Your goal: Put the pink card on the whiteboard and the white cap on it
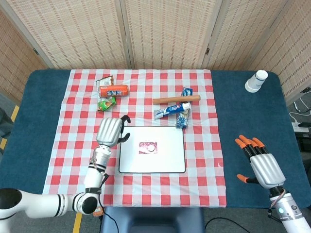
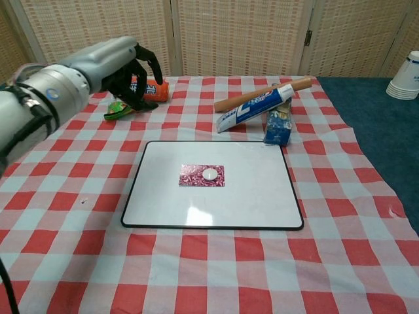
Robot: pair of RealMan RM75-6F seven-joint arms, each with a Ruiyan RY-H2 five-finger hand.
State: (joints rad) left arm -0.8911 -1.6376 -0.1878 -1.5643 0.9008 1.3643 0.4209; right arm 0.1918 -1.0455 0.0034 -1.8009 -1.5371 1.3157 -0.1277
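While left hand (image 1: 110, 131) hovers apart — white cap (image 2: 209, 174) tops pink card (image 2: 201, 175).

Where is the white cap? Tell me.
The cap sits on the pink card, near the middle of the whiteboard, in both views, apart from either robot hand.

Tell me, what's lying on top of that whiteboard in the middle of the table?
A pink card lies flat near the middle of the whiteboard, and a small white cap sits on the card. The patch of card under the cap is hidden.

white cap (image 2: 209, 174) on pink card (image 2: 196, 175), whiteboard (image 2: 262, 196)
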